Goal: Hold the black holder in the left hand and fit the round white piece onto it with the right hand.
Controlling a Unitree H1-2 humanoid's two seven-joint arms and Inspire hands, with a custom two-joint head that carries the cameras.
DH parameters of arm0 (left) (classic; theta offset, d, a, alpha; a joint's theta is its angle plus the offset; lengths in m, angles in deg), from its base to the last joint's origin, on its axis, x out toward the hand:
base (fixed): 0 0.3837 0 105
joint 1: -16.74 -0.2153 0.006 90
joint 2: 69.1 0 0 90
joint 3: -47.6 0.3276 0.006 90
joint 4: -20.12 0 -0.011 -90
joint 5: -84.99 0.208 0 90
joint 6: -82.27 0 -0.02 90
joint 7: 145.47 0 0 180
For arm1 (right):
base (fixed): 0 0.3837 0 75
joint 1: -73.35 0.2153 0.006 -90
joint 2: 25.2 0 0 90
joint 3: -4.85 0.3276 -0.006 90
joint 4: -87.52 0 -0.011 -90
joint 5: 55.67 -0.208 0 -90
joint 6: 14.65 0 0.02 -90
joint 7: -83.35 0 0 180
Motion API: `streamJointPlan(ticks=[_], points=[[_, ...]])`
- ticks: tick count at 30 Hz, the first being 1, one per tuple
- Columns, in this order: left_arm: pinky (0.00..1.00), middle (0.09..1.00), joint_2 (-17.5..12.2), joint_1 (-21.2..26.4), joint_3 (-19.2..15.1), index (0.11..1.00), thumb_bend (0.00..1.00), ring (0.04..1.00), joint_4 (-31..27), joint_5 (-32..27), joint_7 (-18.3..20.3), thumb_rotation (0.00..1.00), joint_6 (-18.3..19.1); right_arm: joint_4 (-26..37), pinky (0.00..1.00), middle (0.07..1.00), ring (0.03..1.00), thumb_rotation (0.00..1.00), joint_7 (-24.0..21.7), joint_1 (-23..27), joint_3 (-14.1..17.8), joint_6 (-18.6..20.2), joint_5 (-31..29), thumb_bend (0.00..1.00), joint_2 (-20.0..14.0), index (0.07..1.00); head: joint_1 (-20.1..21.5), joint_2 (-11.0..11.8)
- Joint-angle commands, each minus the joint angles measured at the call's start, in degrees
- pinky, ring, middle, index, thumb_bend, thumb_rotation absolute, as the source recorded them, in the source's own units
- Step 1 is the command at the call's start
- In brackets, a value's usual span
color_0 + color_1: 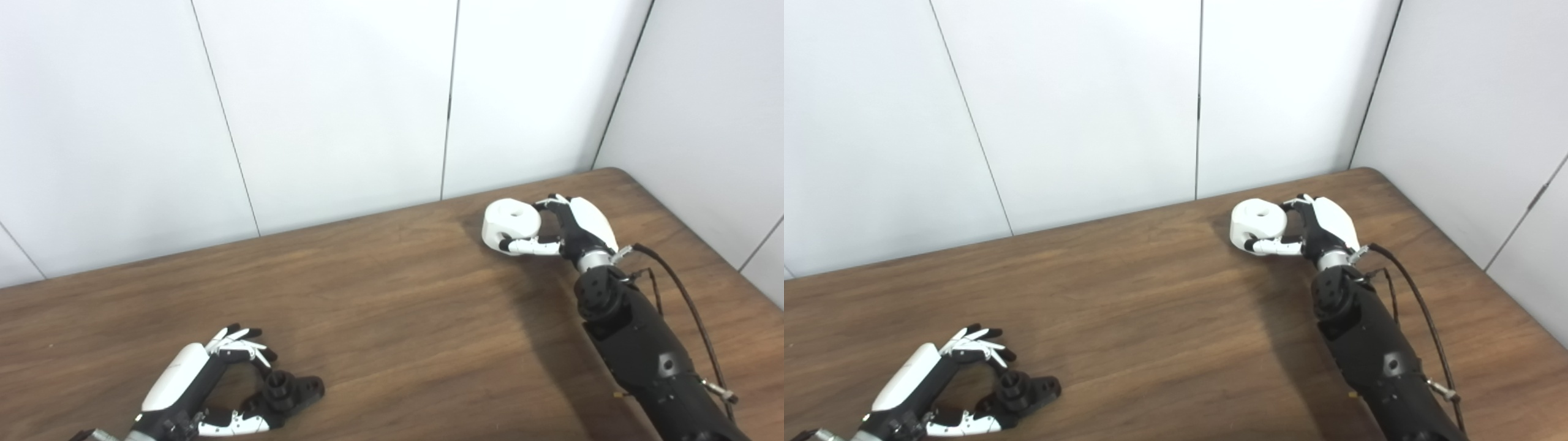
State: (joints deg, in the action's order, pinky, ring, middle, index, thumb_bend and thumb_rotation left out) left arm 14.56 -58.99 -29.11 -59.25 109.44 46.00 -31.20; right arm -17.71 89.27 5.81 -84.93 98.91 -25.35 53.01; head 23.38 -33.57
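Note:
The black holder [288,389] lies on the wooden table [392,318] near the front left, a short ribbed post standing up from its flat base. My left hand [202,380] curls around it, thumb touching its near side and fingers arched just above and behind it. At the back right, my right hand [566,229] is shut on the round white piece [509,225], a thick white ring with a centre hole, thumb under it and fingers over its right side. Whether the piece is off the table I cannot tell.
White wall panels [337,110] stand right behind the table's far edge and along its right side. A black cable [686,300] loops off my right forearm. Bare wood lies between the two hands.

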Motion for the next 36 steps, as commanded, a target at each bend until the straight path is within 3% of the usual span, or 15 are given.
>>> streamJointPlan(ticks=[1, 4, 6, 8, 29, 36], points=[[1.0, 0.706, -1.08, 0.93, -0.69, 0.482, 0.52, 0.898, -1.7, -0.55, -0.34, 0.04, -0.77, -0.25, 1.0, 0.901, 1.0, 0.36, 3.61, 2.49, 0.54, -4.2, 0.28, 0.76, -0.86, 0.641, 0.11, -0.3], [1.0, 0.705, -1.08, 0.81, -0.78, 0.482, 0.52, 0.9, -1.93, -0.53, -0.23, 0.04, -0.61, -2.38, 1.0, 0.838, 0.966, 0.26, 7.86, 2.57, -0.09, -6.83, 2.08, 0.69, -0.84, 0.55, 0.11, -0.3], [1.0, 0.705, -1.12, 0.75, -0.83, 0.482, 0.52, 0.9, -2.2, -0.45, -0.05, 0.04, -0.26, -3.24, 1.0, 0.812, 0.957, 0.17, 9.61, 2.57, -0.29, -8.49, 2.29, 0.55, -0.94, 0.499, 0.11, -0.3], [1.0, 0.705, -1.06, 0.85, -0.88, 0.482, 0.52, 0.9, -2.26, -0.51, 0.15, 0.04, 0.04, -3.65, 1.0, 0.804, 0.956, 0.15, 10.21, 2.68, -0.53, -9.07, 2.29, 0.53, -1.15, 0.489, 0.15, -0.37], [1.0, 0.705, -0.79, 1.24, -1.18, 0.482, 0.52, 0.904, -2.13, -0.46, 0.67, 0.04, 0.89, 0.15, 1.0, 0.811, 0.956, 0.15, 9.35, 2.22, -1.54, -10.31, 2.46, 0.52, -0.71, 0.487, -0.77, -0.69], [1.0, 0.706, -0.53, 1.13, -1.09, 0.482, 0.52, 0.902, -1.74, 0.3, 0.03, 0.04, 1.15, 1.7, 1.0, 0.795, 0.95, 0.15, 9.81, 1.78, -2.52, -14.11, 2.1, 0.52, 0.81, 0.486, -1.7, -0.77]])
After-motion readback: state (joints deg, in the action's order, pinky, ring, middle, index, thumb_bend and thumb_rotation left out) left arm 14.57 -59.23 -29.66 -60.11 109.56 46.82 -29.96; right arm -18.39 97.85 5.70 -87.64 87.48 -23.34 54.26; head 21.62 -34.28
